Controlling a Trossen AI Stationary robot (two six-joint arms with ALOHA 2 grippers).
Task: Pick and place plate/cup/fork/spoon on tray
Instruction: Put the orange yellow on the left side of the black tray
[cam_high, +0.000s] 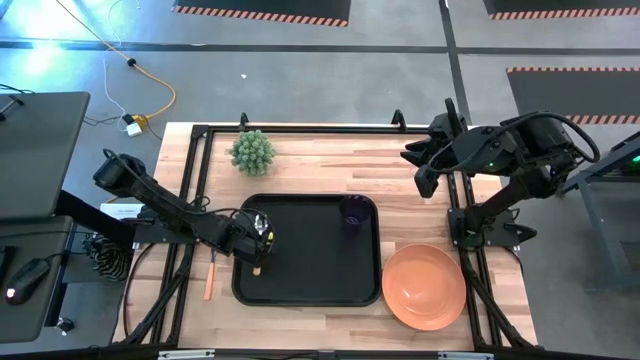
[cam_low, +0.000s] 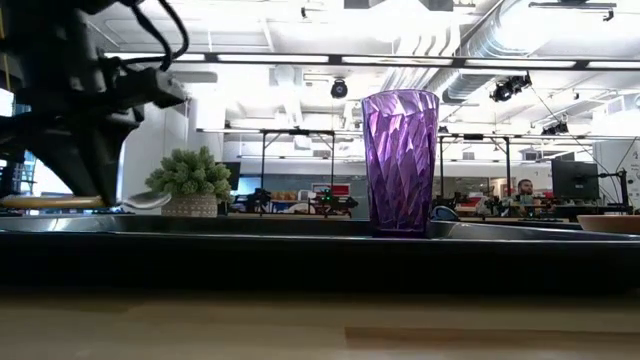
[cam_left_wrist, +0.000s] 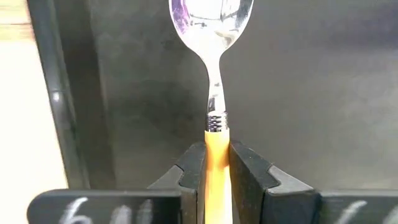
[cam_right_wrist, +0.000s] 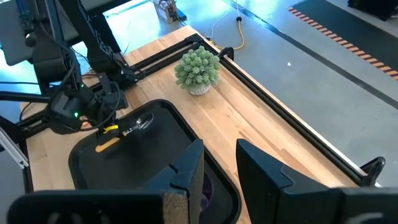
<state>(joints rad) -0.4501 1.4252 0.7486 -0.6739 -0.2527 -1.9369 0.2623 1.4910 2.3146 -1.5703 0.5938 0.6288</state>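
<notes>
We have the left gripper (cam_left_wrist: 216, 171) clenched on the spoon (cam_left_wrist: 212, 37) just above the tray (cam_high: 310, 285) floor near its left rim, the right gripper (cam_right_wrist: 219, 163) parted and empty, and a tilted release could roll it out.

Left pincer (cam_left_wrist: 216, 171) clamped low; right pincer (cam_right_wrist: 219, 163) parted, raised

A grey floor (cam_high: 330, 70) with striped hazard mats (cam_high: 262, 12) surrounds the wooden desk (cam_high: 330, 160), under bright ceiling lights (cam_low: 330, 58).
</notes>
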